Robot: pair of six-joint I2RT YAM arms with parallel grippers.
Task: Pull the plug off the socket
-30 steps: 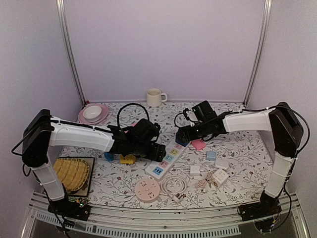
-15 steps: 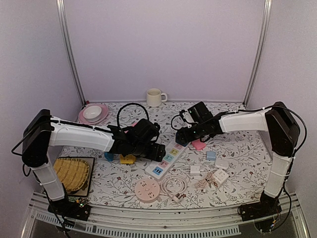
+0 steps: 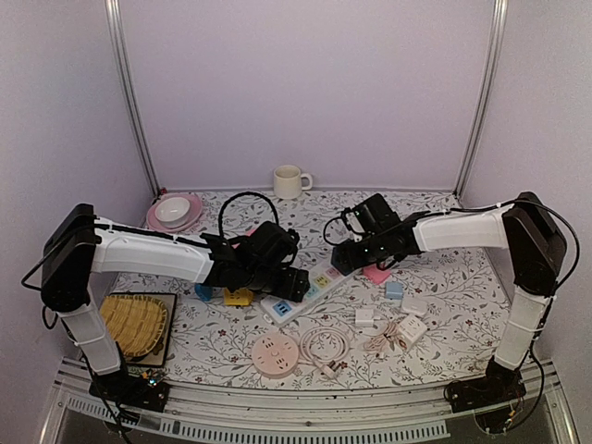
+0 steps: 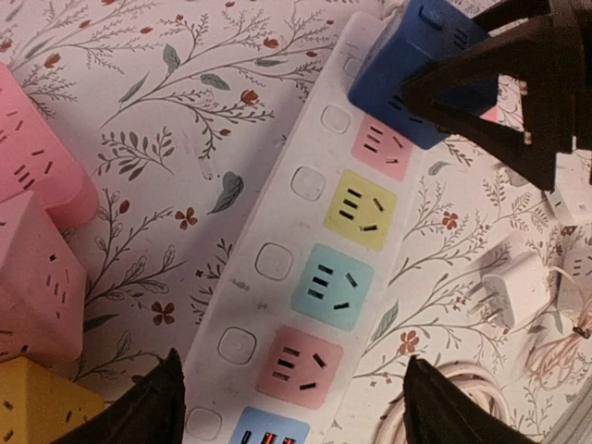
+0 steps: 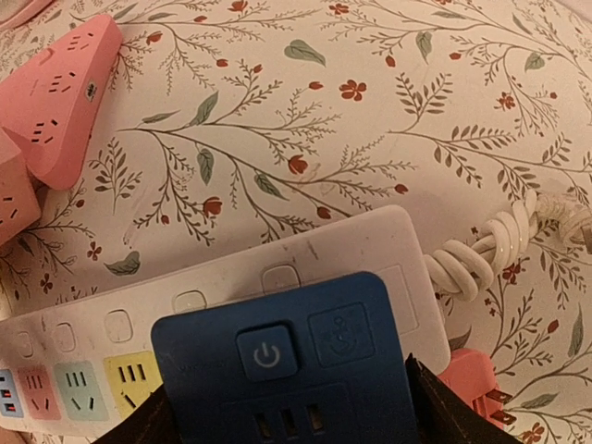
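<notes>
A white power strip (image 3: 313, 287) with coloured sockets (image 4: 356, 205) lies slanted at the table's middle. A blue cube plug (image 4: 418, 65) with a power button (image 5: 266, 354) sits in the strip's far end. My right gripper (image 3: 348, 253) reaches down over it, and its black fingers (image 5: 435, 407) press the blue plug's two sides (image 5: 287, 370). My left gripper (image 3: 290, 281) stands open over the strip's near end. One of its fingertips (image 4: 153, 407) is on each side of the strip (image 4: 277, 231), by the pink socket.
Pink socket cubes (image 4: 37, 240) and a yellow one (image 3: 238, 297) lie left of the strip. A round pink socket (image 3: 275, 354), a coiled white cable (image 3: 324, 344) and white adapters (image 3: 409, 328) lie in front. A cup (image 3: 289, 181), a pink plate (image 3: 176, 213) and a basket (image 3: 134, 322) stand around.
My right gripper's jaws have closed in onto the blue plug. The strip's near end has swung a little to the left. The left gripper stays open where it was.
</notes>
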